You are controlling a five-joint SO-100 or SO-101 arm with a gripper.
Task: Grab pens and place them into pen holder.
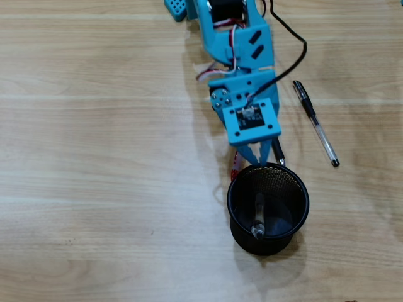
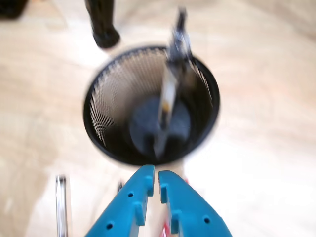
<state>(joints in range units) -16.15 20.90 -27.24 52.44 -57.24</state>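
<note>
The black mesh pen holder [image 1: 265, 246] stands upright just beyond my gripper [image 1: 255, 161]. One clear pen [image 1: 258, 217] leans inside it; in the wrist view that pen [image 2: 167, 101] rests against the far rim of the pen holder [image 2: 114, 88]. My blue gripper [image 2: 156, 174] is shut with only a thin slit between the jaws and nothing in it. A black-tipped pen [image 1: 277, 153] and a red pen [image 1: 234, 166] lie on the table, partly hidden under the gripper. Another clear pen with a black cap [image 1: 314, 121] lies further right in the overhead view.
The wooden table [image 1: 94, 157] runs wide to the left in the overhead view. A black cable [image 1: 296, 53] curves from the arm toward the right-hand pen. In the wrist view a black post [image 2: 101, 22] stands beyond the holder, and a clear pen [image 2: 60, 207] lies at the lower left.
</note>
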